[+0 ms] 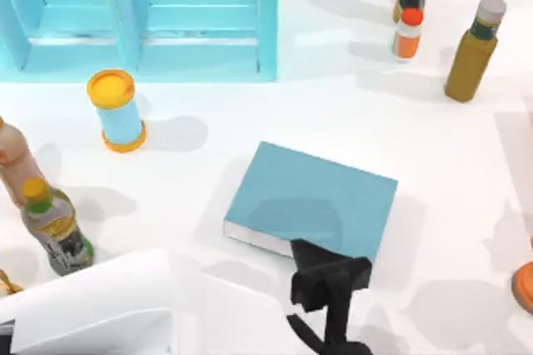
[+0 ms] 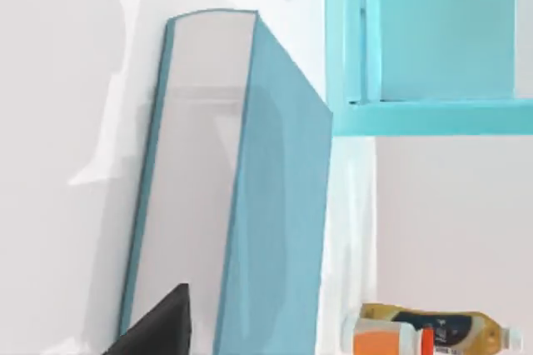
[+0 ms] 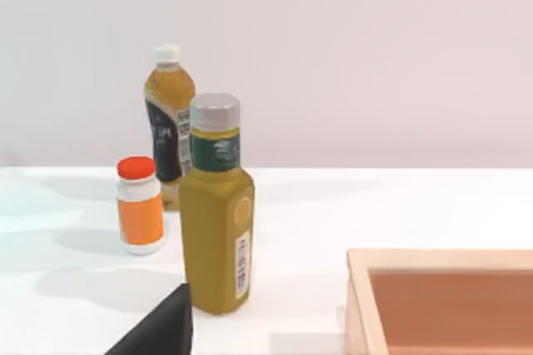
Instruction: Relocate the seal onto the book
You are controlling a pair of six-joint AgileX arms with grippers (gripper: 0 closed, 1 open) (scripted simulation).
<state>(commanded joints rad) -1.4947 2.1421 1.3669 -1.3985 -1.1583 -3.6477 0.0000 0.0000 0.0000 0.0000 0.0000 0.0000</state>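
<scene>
The book (image 1: 312,198) is lying flat near the middle of the table (image 1: 350,113), teal cover up, white page edges facing the near side; nothing is resting on the bare part of the cover. The left tool (image 1: 331,284) is hanging over the book's near edge, dark and seen from above, probably placed there so a release would land on the cover. Whether its fingers are apart or closed, and whether they are carrying anything, I cannot tell; the seal cannot be made out, so it may be hidden under the tool, a guess only. In the left wrist view the book (image 2: 250,205) is filling the centre, with the light-blue cabinet (image 2: 433,47) beyond it, which suits a camera aimed down at the drop spot. The right arm is sitting idle toward the table's right, its wrist camera facing an olive-yellow bottle (image 3: 216,222), an orange-capped bottle (image 3: 140,209) and a wooden tray (image 3: 441,297). Judgement: the placing step looks close, not confirmed.
</scene>
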